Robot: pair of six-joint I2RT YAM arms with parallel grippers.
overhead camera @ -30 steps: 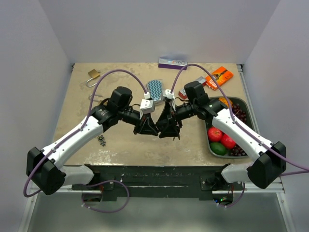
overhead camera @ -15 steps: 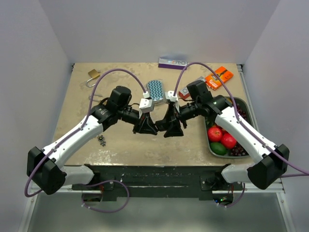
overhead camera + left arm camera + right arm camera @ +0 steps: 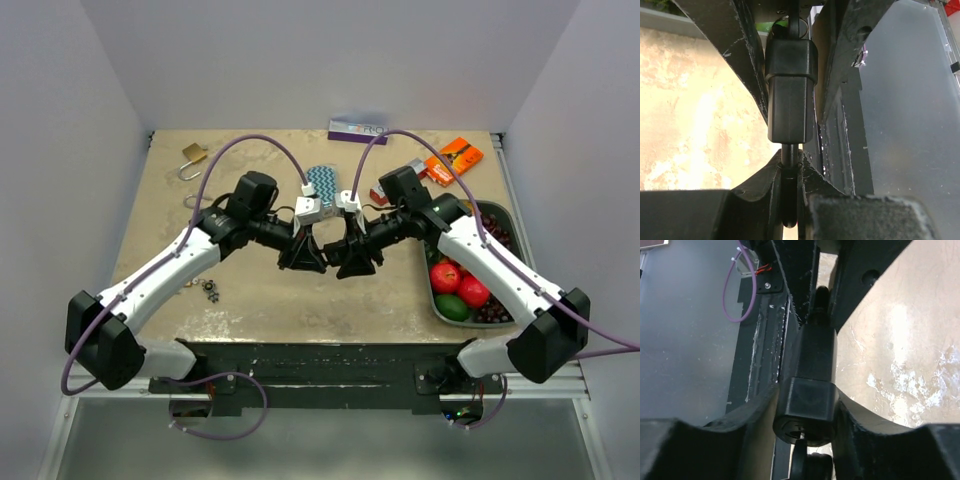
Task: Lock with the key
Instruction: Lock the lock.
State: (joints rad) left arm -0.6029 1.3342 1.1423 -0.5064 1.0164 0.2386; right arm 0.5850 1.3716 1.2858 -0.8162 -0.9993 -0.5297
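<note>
Over the middle of the bench (image 3: 400, 300), a black padlock (image 3: 790, 90) was held between the two claws, which met tip to tip. The right claw (image 3: 807, 407) was still closing around the padlock's body. The left claw (image 3: 788, 172) was clamped tight on a thin dark stem (image 3: 788, 154) that ran into the end of the body; it may have been the padlock's shackle, though the view was too dark to be sure.

Just beyond the claws lay a blue zigzag pouch (image 3: 321, 180). A brass padlock (image 3: 193, 155) sat near the far left corner, a purple box (image 3: 358, 130) against the far edge, and an orange packet (image 3: 455, 157) toward the far right corner. A metal tray (image 3: 503, 215) of fruit stood along the right edge.
</note>
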